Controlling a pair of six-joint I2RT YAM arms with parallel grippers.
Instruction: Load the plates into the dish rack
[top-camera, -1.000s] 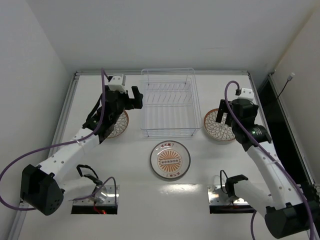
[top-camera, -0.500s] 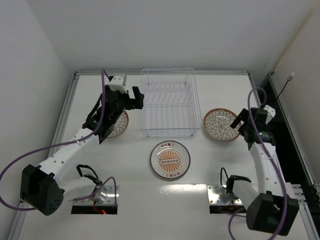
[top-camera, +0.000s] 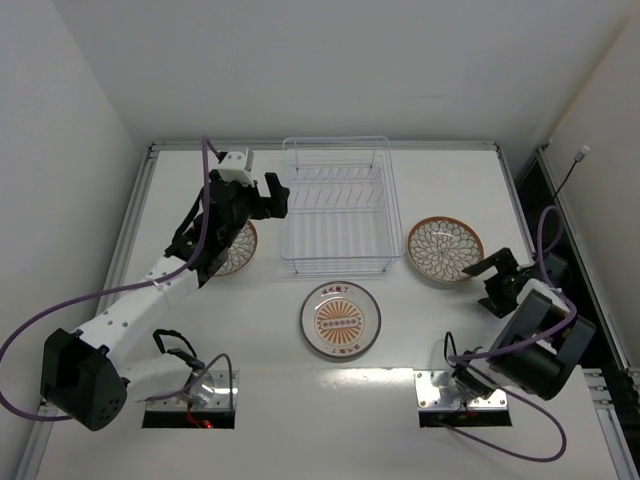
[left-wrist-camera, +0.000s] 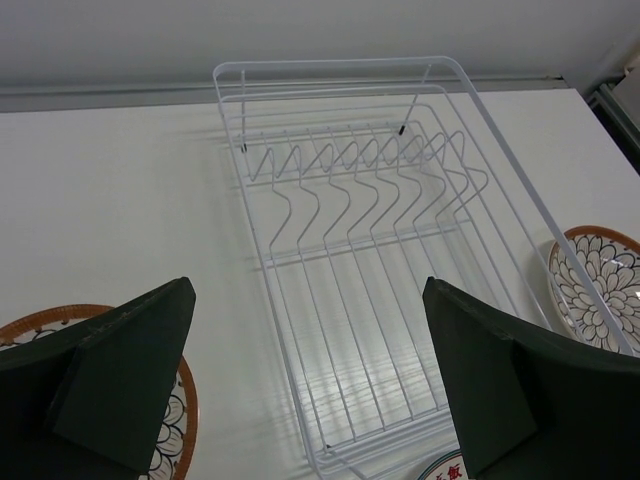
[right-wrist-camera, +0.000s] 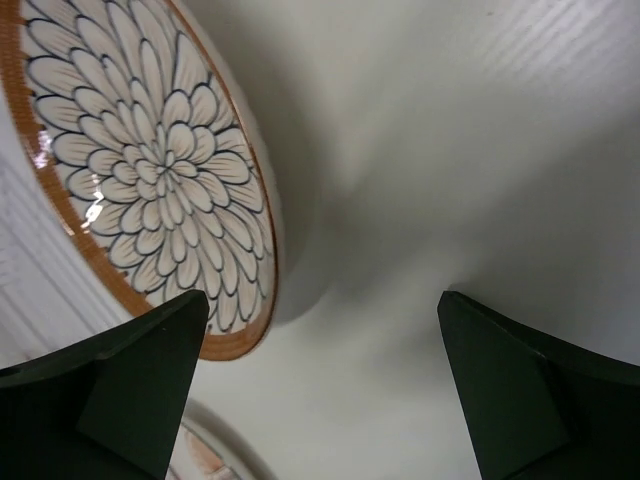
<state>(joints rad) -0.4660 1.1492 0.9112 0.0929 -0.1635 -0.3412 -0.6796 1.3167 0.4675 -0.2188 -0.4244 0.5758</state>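
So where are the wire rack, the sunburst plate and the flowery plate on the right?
dish rack (top-camera: 338, 235), top view, its bare wire floor.
sunburst plate (top-camera: 340, 320), top view, its central medallion.
right petal plate (top-camera: 444, 249), top view, its patterned middle.

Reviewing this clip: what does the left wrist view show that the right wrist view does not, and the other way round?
Only the left wrist view: most of the white wire dish rack, with no plates in its slotted dividers, the open left gripper, and a cream petal-patterned plate with an orange-brown rim, partly hidden by one finger. Only the right wrist view: the open right gripper. Both: the other petal-patterned plate, at the frame edge in the left wrist view and close up in the right, lying on the white table.
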